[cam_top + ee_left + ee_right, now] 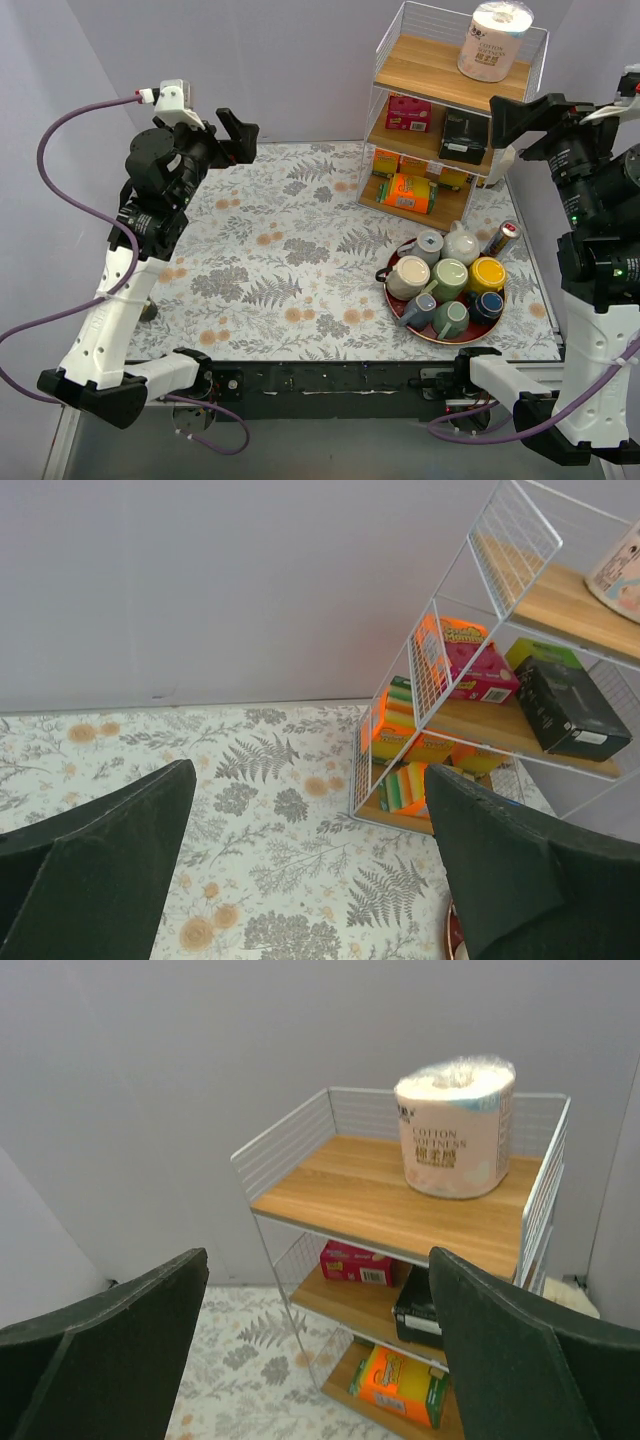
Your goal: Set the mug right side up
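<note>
Floral-print cloth is spread over the table. Over on the left, the left gripper is held high above the back corner. Its jaws are spread wide with nothing between them (only tablecloth and shelf are seen through the gap in the left wrist view). Further right, a red tray is packed with a cluster of mugs. The white mug at the back of it looks to be sat base-up, though that can't be told for certain. A can stands just beside the tray. Behind it, a wire shelf is topped with a paper roll. The right gripper is raised level with that shelf's top, also wide open and empty.
</note>
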